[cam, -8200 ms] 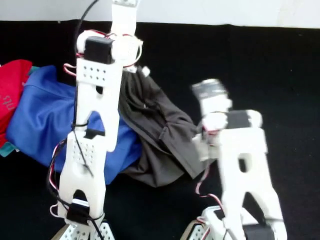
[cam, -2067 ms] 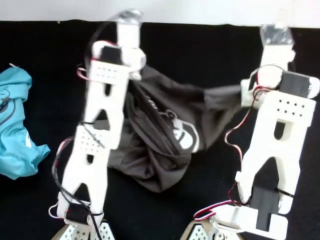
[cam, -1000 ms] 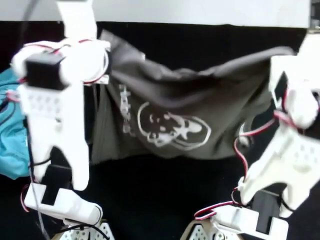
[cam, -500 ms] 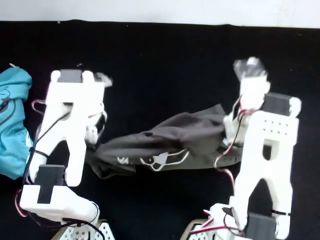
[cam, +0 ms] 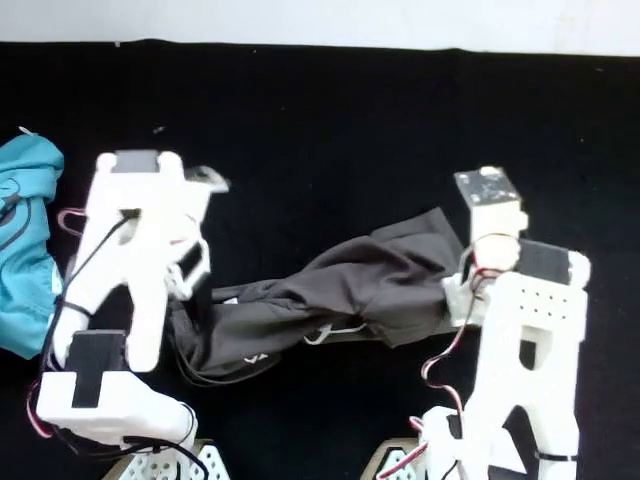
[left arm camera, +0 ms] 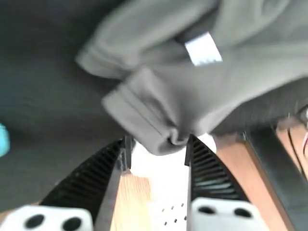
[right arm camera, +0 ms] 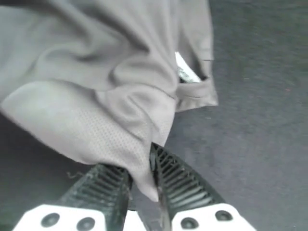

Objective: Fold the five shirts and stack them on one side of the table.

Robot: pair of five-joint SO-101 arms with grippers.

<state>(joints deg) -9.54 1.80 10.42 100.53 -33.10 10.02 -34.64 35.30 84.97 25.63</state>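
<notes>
high view: one dark grey shirt (cam: 340,290) lies bunched into a long rope on the black table (cam: 350,120), to the right of the teal shirt (cam: 25,250) and well apart from it.
long axis: runs side to side across the table, slightly slanted. the end nearer the teal shirt sits closer to the arm bases and the far end sits further up the table.
shirts counted: two, one grey and one teal. the teal one is crumpled at the table's left edge.
arms counted: two, one at each end of the grey shirt.
left gripper (left arm camera: 156,144): at the shirt end nearer the teal shirt. its jaws stand fairly wide, and a rolled hem lies loose in the gap at the tips, so it is not grasping the grey shirt.
right gripper (right arm camera: 140,168): at the shirt end far from the teal shirt. its jaws are clenched close together on a fold of the grey cloth.
label (left arm camera: 203,48): one white tag on the grey shirt, just beyond the left gripper's tips.
</notes>
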